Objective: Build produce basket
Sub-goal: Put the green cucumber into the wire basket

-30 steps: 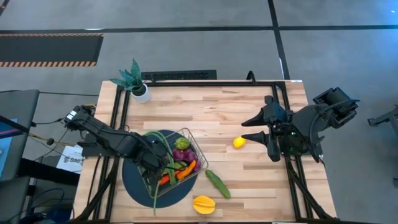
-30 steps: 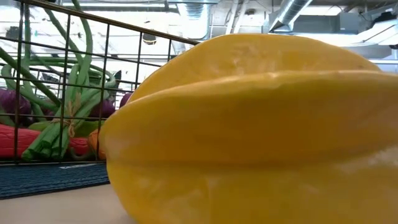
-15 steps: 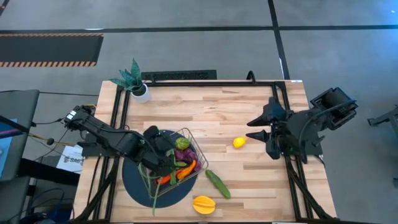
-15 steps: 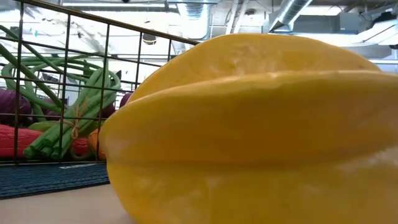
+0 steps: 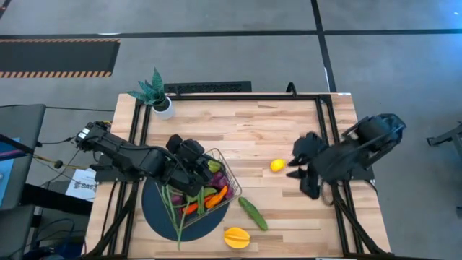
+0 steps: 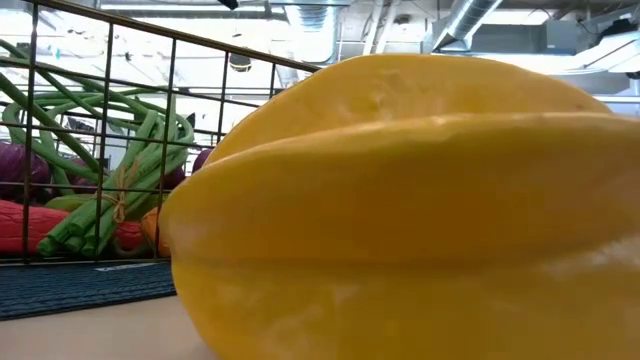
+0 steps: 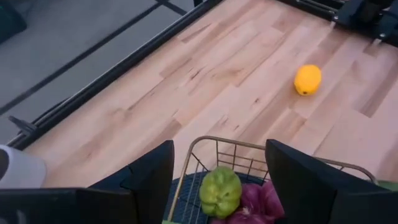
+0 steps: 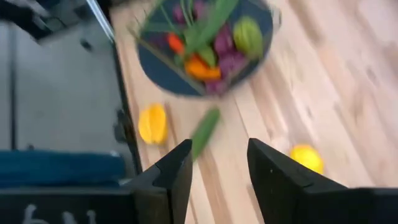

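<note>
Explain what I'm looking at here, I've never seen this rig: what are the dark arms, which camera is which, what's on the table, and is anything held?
Two dark robot arms work at a wooden table. The overhead picture shows it all: the left gripper hovers over the wire basket, which sits on a dark round mat and already holds produce. The right gripper is near the lemon. Both are open and hold nothing.

Still loose on the table: lemon, cucumber and a yellow-orange fruit. A potted plant stands at the back.

The table-level camera is almost blocked by that yellow fruit. Each wrist camera looks past its own arm's two dark fingers.
</note>
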You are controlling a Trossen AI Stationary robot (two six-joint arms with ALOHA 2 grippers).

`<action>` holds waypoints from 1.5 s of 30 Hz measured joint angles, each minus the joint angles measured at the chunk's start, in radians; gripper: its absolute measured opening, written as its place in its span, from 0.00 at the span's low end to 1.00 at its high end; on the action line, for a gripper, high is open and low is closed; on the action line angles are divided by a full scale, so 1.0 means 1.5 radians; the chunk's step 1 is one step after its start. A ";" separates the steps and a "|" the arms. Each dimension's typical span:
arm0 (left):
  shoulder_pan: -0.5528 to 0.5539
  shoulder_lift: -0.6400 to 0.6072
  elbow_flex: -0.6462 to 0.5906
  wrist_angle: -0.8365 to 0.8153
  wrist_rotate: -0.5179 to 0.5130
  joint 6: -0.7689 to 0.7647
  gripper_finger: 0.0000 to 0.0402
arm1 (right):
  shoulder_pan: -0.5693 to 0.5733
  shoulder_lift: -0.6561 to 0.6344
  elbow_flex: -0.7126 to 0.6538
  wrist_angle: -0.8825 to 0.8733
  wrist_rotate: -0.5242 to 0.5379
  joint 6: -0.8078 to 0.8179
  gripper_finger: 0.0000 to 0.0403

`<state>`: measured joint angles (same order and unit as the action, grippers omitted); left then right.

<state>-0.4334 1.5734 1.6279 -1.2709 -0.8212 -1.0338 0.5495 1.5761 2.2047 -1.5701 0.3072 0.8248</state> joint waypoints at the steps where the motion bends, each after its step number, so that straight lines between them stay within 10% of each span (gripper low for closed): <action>1: 0.002 0.000 0.000 0.001 0.002 0.000 0.59 | 0.001 0.000 -0.026 0.000 -0.008 0.014 0.42; 17: -0.003 -0.014 0.000 -0.052 0.073 0.152 0.59 | 0.037 0.029 -0.383 0.343 -0.084 0.324 0.40; 32: -0.046 -0.058 0.000 -0.119 0.066 0.179 0.59 | -0.026 0.288 -0.392 0.461 -0.350 0.289 0.43; 45: -0.063 -0.079 0.000 -0.119 0.034 0.147 0.59 | -0.051 0.293 -0.391 0.429 -0.261 0.235 0.46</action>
<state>-0.5278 1.4548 1.6279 -1.4496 -0.7708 -0.8126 0.4730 2.0163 1.6180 -0.9267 -0.0837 1.1773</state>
